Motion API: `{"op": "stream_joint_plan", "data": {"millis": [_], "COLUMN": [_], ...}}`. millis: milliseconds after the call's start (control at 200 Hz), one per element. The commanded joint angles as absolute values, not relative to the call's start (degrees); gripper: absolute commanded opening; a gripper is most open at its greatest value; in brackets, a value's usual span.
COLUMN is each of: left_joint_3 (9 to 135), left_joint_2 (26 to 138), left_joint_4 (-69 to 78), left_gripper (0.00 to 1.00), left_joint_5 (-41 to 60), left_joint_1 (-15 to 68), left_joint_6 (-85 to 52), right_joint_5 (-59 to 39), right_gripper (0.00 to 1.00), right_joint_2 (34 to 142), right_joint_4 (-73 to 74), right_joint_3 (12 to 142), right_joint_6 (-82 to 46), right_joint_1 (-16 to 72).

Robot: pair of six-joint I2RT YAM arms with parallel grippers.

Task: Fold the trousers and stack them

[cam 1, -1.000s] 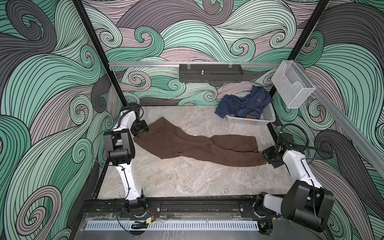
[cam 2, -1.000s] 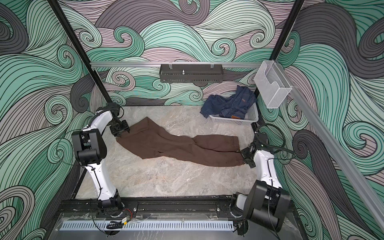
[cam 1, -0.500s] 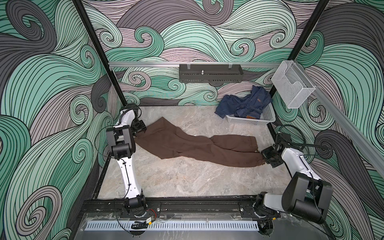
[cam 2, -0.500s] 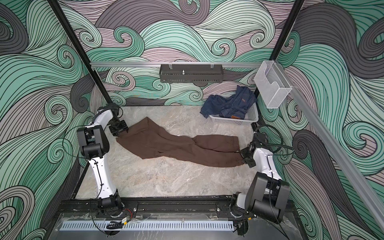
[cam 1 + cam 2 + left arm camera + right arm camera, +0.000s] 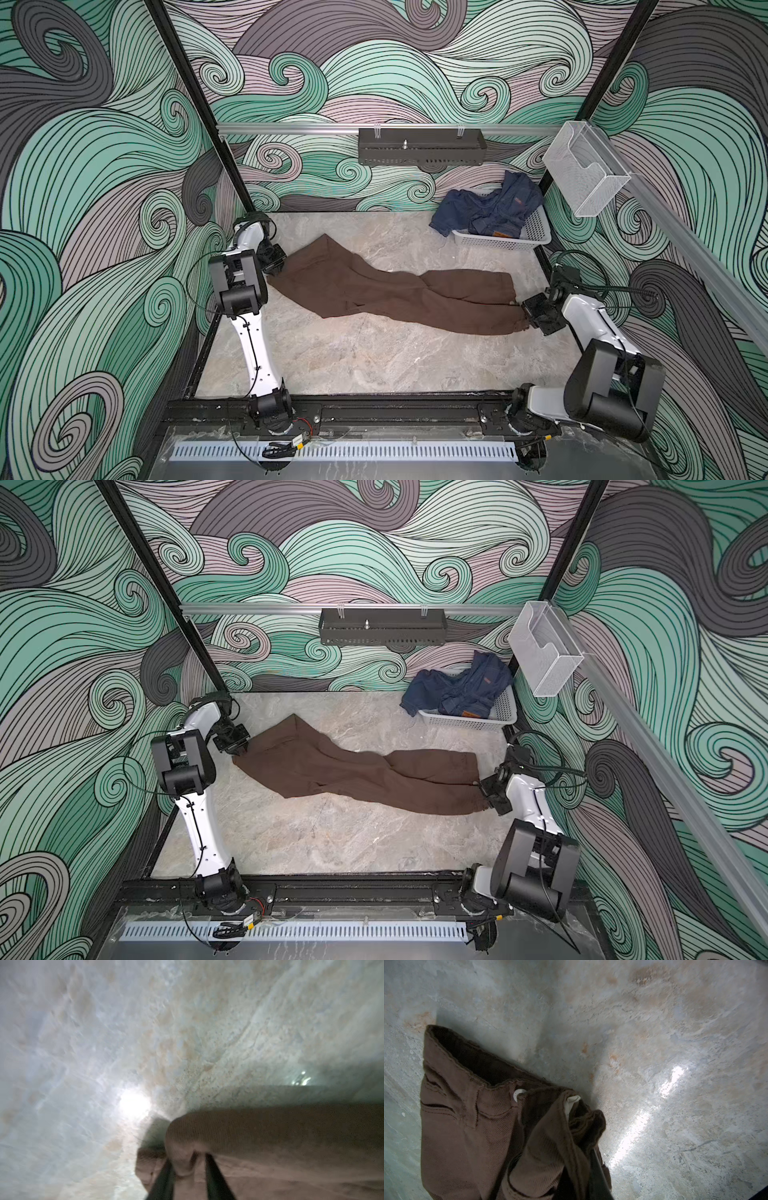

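Trousers (image 5: 386, 291) lie stretched out, unfolded, across the table (image 5: 374, 361), left gripper (image 5: 279, 269) and right gripper (image 5: 527, 311) each clenched on an end; folding and stacking apparently not yet begun.

A: We see the dark brown cloth trousers (image 5: 395, 291) as matt, finely ribbed twill.
B: And we see the stone-patterned tabletop (image 5: 374, 357) smooth, glossy with glare; the white lattice basket (image 5: 494, 241) looks plastic, the dark blue garments (image 5: 486, 208) denim.
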State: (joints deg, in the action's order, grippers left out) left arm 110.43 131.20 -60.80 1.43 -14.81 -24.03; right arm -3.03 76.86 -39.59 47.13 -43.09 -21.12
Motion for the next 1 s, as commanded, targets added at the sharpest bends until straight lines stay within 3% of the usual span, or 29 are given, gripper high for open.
{"op": "stream_joint_plan", "data": {"millis": [0, 420, 720, 996], "left_joint_3": [109.6, 96.5, 84.0, 78.9], "left_joint_2": [128.9, 102.7, 88.6, 79.0], "left_joint_4": [-57.7, -37.1, -31.0, -33.3], "left_gripper": [0.0, 0.0, 0.0, 0.0], "left_joint_5": [9.1, 34.6, 35.9, 39.9], "left_joint_1": [-15.5, -28.5, -39.2, -45.2], "left_joint_6": [-27.0, -50.6, -64.1, -64.9], "right_joint_5": [-3.2, -3.2, -4.5, -7.7], "right_gripper": [0.07, 0.07, 0.07, 0.07], "right_joint_2": [77.2, 75.7, 72.9, 66.7], "right_joint_4": [-39.8, -41.8, -43.7, -46.2], "right_joint_3": [48.1, 52.4, 54.6, 53.0], "right_joint_6": [-43.3, -45.2, -47.4, -48.9], "right_joint_1": [-20.9, -21.8, -24.2, -26.2]}}
